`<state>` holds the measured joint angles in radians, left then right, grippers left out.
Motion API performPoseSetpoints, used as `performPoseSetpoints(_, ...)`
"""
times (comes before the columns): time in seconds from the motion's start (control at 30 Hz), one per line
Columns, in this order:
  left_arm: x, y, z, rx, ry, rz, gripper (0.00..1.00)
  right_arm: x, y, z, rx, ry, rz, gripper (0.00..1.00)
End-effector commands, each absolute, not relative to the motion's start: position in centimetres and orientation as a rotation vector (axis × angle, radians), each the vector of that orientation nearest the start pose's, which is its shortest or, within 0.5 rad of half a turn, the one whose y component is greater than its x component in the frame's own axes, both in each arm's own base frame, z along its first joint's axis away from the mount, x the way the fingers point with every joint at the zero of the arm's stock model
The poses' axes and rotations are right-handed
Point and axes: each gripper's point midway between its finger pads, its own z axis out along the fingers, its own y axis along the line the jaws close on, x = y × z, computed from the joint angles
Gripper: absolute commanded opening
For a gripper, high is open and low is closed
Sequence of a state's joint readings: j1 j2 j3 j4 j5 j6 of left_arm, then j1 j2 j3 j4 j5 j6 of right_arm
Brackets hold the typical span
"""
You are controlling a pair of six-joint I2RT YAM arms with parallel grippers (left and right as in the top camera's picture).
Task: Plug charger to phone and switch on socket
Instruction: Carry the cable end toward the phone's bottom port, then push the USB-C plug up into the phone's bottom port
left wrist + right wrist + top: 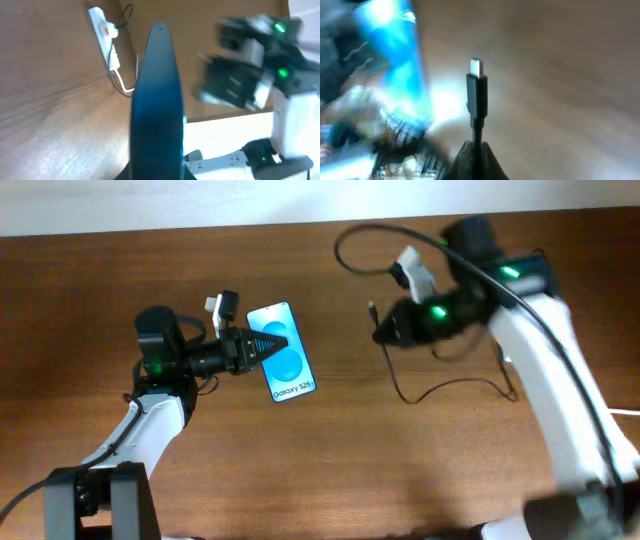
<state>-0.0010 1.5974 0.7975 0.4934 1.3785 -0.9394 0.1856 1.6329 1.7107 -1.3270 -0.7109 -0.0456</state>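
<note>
My left gripper (250,348) is shut on the phone (281,352), gripping it at its left edge with the blue "Galaxy S25" screen facing up. In the left wrist view the phone (157,100) shows edge-on, rising from the jaws (157,174). My right gripper (382,332) is shut on the charger's black cable just below the plug (372,308), to the right of the phone and apart from it. In the right wrist view the plug (476,87) stands upright above the jaws (476,152), with the blurred phone (395,65) to its left. The socket (103,31) lies on the table, white with a red switch.
The charger's cable (440,390) loops over the brown table (330,470) under the right arm. The socket's thick white lead (119,80) curls beside it. In the overhead view the socket is hidden by the right arm. The right arm (250,75) shows blurred behind the phone.
</note>
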Motion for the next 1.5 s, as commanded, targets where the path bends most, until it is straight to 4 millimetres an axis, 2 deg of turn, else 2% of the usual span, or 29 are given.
performPoseSetpoints(0.0,33.5,-17.2,22.1,0.223,2.044,-1.929,0.0,23.8,18.7,31.5,-0.868,2.348,1.225,0.04)
performPoseSetpoints(0.03,33.4,-17.2,22.2,0.242,2.034,-1.925,0.0,21.5,18.6,32.2,-0.889,2.308,1.247,0.04)
performPoseSetpoints(0.1,33.3,-17.2,22.9,0.291,2.005,-1.917,0.0,17.9,19.0,31.5,-0.932,2.248,1.314,0.04)
performPoseSetpoints(0.17,33.5,-17.2,23.4,0.276,2.0,-1.923,0.0,16.6,19.9,29.8,-0.923,2.207,1.409,0.04)
performPoseSetpoints(0.27,34.4,-17.5,25.2,0.224,1.96,-1.914,0.0,17.4,21.7,25.9,-0.74,2.318,1.527,0.04)
performPoseSetpoints(0.33,34.6,-18.3,26.8,0.269,1.884,-1.881,0.0,17.5,23.2,24.4,-0.762,2.315,1.556,0.04)
performPoseSetpoints(0.43,35.0,-19.1,27.4,0.177,1.882,-1.916,0.0,19.6,23.6,22.0,-0.653,2.441,1.36,0.04)
performPoseSetpoints(0.5,35.3,-19.1,27.5,0.121,1.891,-1.942,0.0,19.9,24.5,21.9,-0.667,2.431,1.371,0.04)
performPoseSetpoints(0.6,35.1,-19.1,27.5,0.062,1.923,-1.99,0.0,20.5,24.8,21.6,-0.596,2.468,1.396,0.04)
performPoseSetpoints(0.73,35.2,-19.1,27.5,0.06,1.921,-1.988,0.0,20.7,25.8,22.4,-0.599,2.427,1.511,0.04)
performPoseSetpoints(1.0,35.2,-19.2,27.5,0.057,1.922,-1.991,0.0,20.6,26.3,23.3,-0.625,2.381,1.573,0.04)
performPoseSetpoints(1.17,35.0,-20.2,27.6,0.063,1.92,-2.001,0.0,20.6,26.3,23.3,-0.625,2.38,1.573,0.04)
performPoseSetpoints(1.47,34.1,-20.4,27.4,0.113,1.947,-2.022,0.0,20.7,26.3,23.3,-0.624,2.381,1.571,0.04)
